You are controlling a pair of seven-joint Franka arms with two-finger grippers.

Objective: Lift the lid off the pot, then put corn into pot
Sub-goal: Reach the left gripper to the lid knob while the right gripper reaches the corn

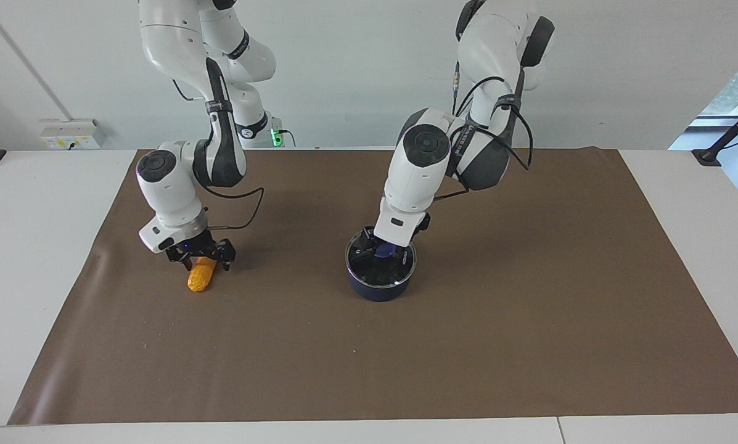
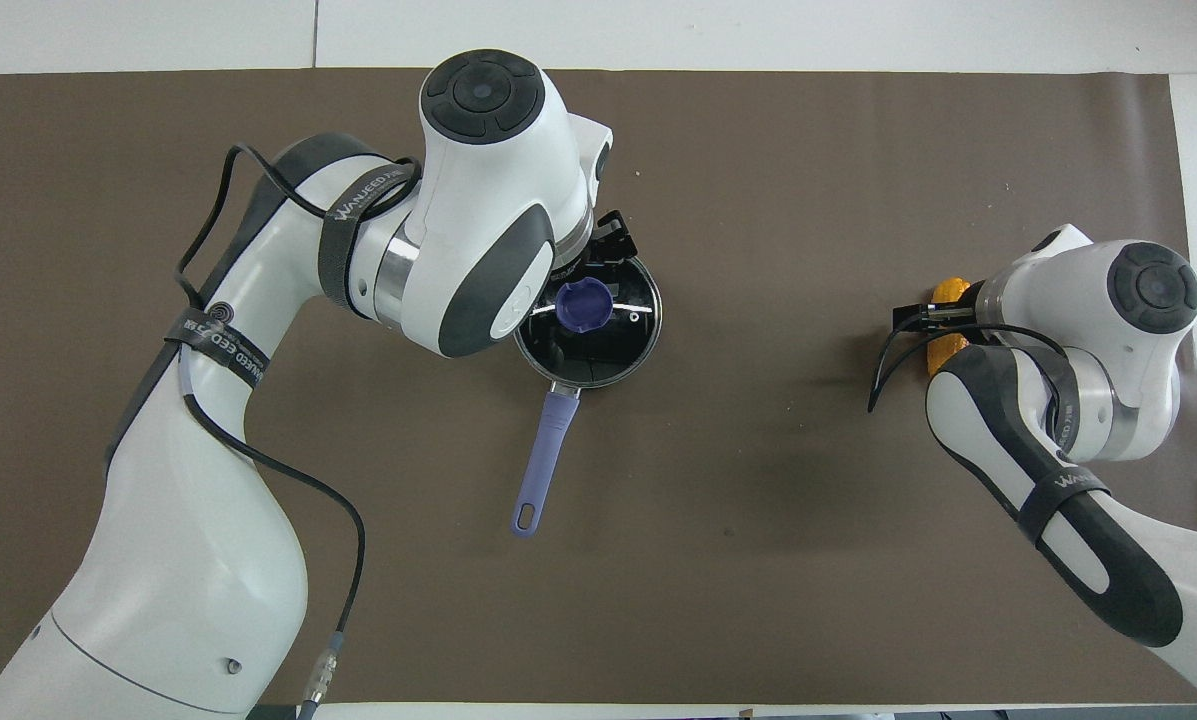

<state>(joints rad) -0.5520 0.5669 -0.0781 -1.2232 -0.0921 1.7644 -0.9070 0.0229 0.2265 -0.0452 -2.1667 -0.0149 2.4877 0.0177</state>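
Note:
The navy pot [image 1: 379, 285] stands mid-mat with the glass lid [image 1: 399, 271] on it; its light blue handle [image 2: 545, 450] points toward the robots. My left gripper [image 1: 381, 248] is just above the lid, its fingers open but not yet down around the blue knob [image 2: 583, 305]. The yellow corn [image 1: 200, 279] lies on the mat toward the right arm's end. My right gripper [image 1: 202, 261] is low over the corn, open, with a finger on each side of the cob's nearer end. In the overhead view the right hand hides the middle of the corn [image 2: 950, 289].
A brown mat [image 1: 467, 345] covers the white table [image 1: 29, 246]. A wall socket box [image 1: 73, 132] sits at the table's edge near the right arm's base.

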